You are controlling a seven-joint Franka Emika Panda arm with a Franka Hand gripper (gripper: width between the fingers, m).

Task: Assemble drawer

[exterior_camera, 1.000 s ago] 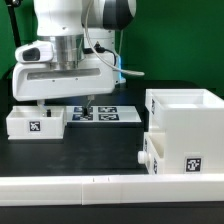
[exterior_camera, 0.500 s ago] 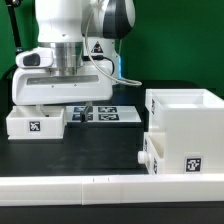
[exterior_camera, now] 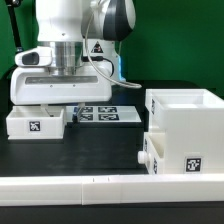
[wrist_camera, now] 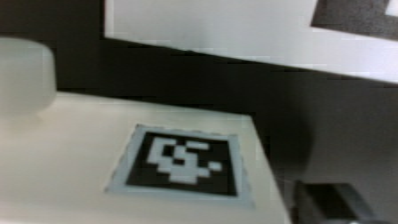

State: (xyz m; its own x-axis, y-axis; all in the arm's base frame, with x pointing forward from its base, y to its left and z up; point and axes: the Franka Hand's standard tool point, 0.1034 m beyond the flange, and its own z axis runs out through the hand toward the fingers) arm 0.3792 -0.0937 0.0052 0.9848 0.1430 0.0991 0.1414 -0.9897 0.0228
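Note:
The drawer's tall white housing point(exterior_camera: 186, 118) stands at the exterior view's right. One knobbed tray point(exterior_camera: 166, 157) sits in the housing's lower opening, and a tag shows on it. The second tray point(exterior_camera: 34, 124) lies at the left, tag facing front. My gripper point(exterior_camera: 75, 106) hangs low at this tray's right wall, next to the marker board point(exterior_camera: 108, 115). The wrist view is filled by a white tagged surface point(wrist_camera: 180, 160), very close. One dark finger point(wrist_camera: 331, 200) shows far off to the side, so the jaws stand apart with nothing held.
A low white rail point(exterior_camera: 100, 188) with no tag runs along the front of the black table. A green wall stands behind the arm. A white rounded shape point(wrist_camera: 22, 70) shows in the wrist view; I cannot tell what it is.
The arm has moved toward the exterior view's left and a little lower, from over the marker board to the left tray's right wall. No part has moved.

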